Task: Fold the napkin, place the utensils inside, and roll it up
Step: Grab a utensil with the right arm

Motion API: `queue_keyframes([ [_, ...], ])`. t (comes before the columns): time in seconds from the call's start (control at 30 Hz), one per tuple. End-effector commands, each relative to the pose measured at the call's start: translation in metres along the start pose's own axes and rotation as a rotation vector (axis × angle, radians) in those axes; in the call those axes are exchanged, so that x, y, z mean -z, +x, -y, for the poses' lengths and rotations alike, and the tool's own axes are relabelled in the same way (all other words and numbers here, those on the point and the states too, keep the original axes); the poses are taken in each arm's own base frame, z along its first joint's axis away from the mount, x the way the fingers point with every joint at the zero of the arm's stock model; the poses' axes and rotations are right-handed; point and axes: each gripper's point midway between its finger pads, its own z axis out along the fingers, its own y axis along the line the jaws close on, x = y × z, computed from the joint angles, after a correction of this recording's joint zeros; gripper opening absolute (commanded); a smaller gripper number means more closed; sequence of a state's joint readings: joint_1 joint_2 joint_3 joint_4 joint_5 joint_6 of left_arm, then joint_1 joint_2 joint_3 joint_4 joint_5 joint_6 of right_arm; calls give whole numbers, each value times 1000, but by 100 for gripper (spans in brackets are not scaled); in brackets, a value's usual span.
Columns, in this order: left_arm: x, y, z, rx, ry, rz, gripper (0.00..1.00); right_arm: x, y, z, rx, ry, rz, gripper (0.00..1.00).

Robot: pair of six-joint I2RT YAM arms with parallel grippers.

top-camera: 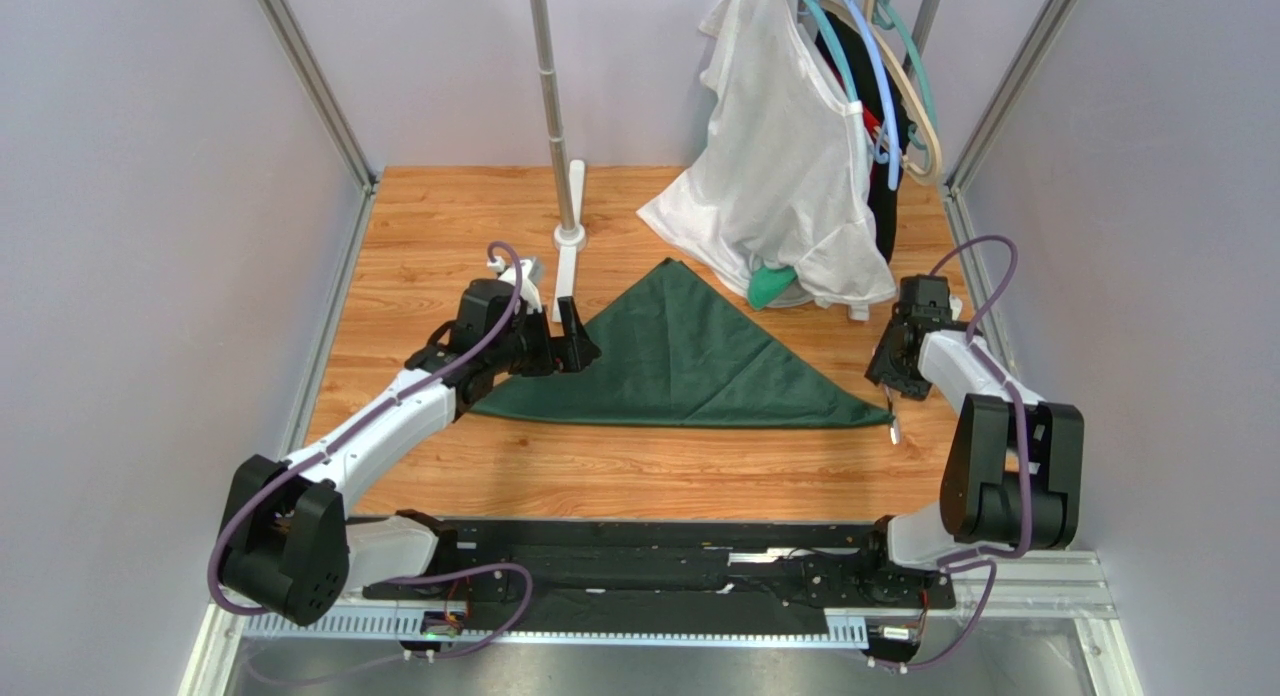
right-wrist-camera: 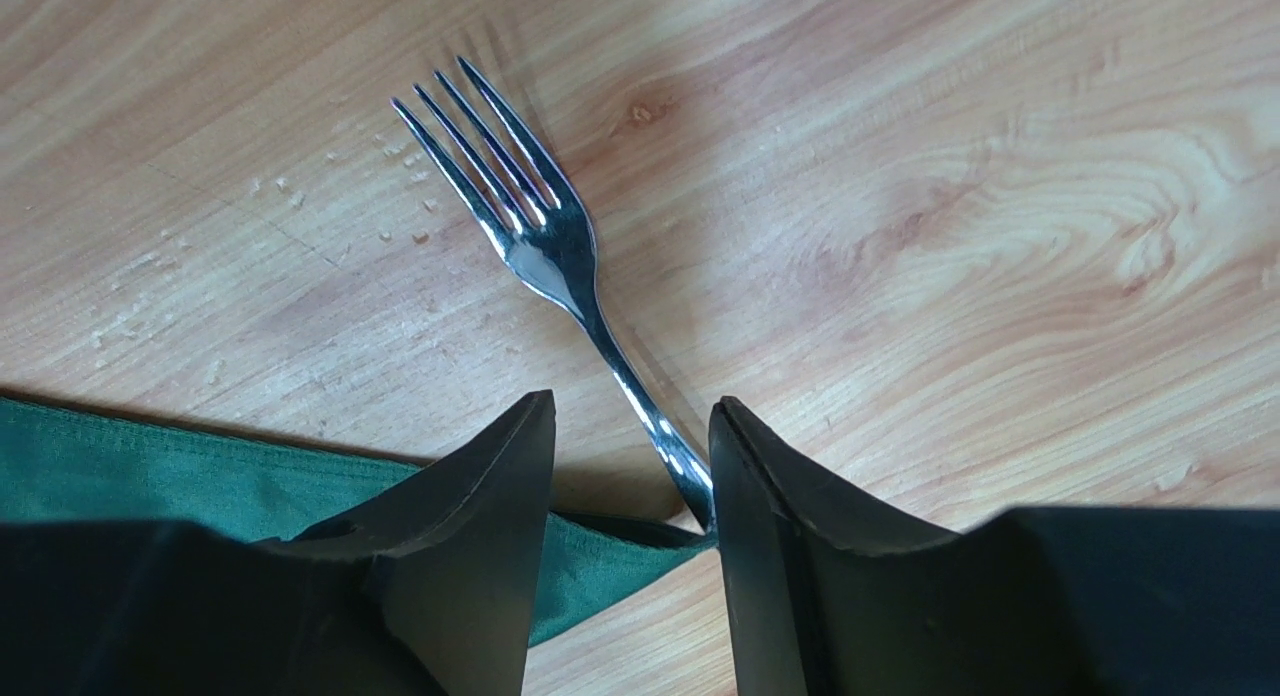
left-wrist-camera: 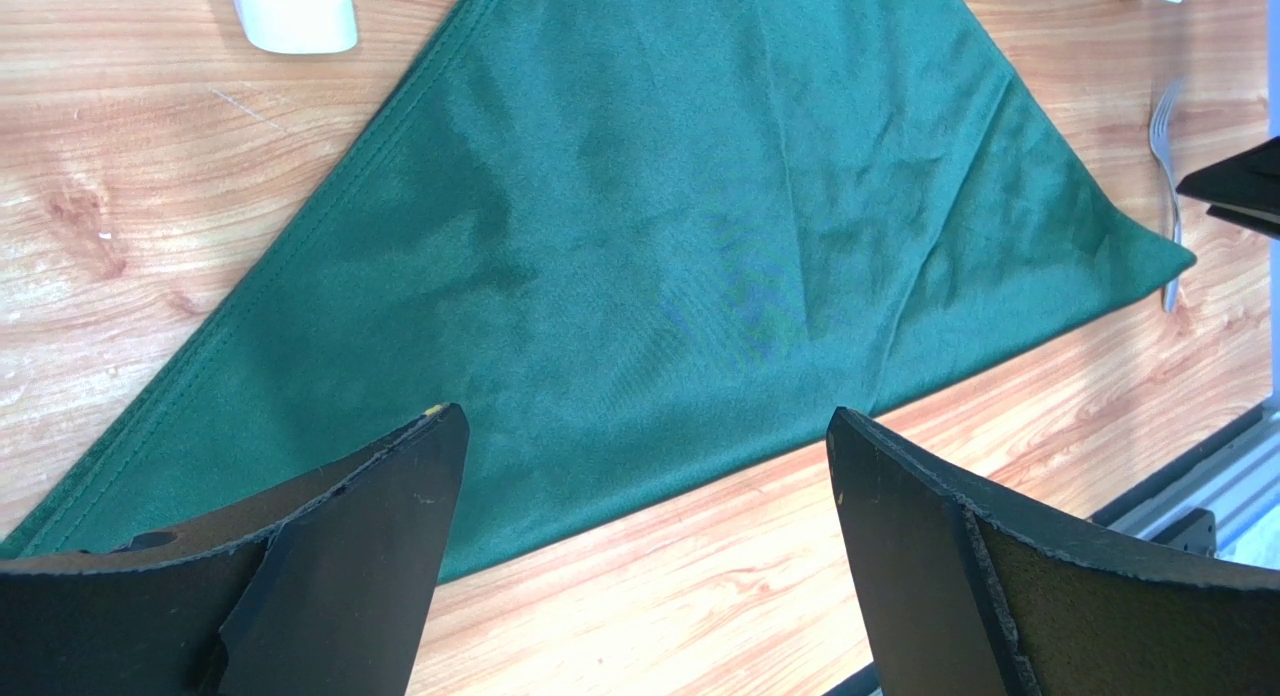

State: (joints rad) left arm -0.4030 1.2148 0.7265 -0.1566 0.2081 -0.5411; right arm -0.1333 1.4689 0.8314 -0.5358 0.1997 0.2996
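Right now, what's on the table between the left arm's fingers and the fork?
The dark green napkin, folded into a triangle, lies across that stretch from the left fingers to the fork. The top and left wrist views show it.

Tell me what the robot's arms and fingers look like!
The left arm and right arm have white links and chunky black joints. A purple cable loops along each. Their two fingers are flat black wedges.

Left arm (top-camera: pixel 376 426) stretched forward, left fingers (left-wrist-camera: pixel 346 546) spread wide; right arm (top-camera: pixel 977 378) bent, right fingers (right-wrist-camera: pixel 451 554) pointing down, narrowly parted
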Motion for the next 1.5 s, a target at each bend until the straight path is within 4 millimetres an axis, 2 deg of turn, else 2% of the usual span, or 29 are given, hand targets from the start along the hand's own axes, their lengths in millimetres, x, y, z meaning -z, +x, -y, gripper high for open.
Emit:
queue_keyframes([
  [0.0,4,-9,7,1,34,25,99,2,-28,-2,32,-25,93,46],
  [0.27,7,-10,10,0,49,32,99,-11,-24,-9,56,-77,61,44],
  [0.57,9,-9,11,-1,58,34,99,-19,-16,-8,67,-60,12,41],
  [0.83,11,-11,13,-5,62,42,99,-25,-10,-4,70,-40,-25,30],
  [1.17,13,-11,12,-6,61,45,99,-29,-5,14,24,35,-66,20],
  [1.47,13,-12,13,-7,65,44,99,-31,-6,32,2,128,-79,17],
])
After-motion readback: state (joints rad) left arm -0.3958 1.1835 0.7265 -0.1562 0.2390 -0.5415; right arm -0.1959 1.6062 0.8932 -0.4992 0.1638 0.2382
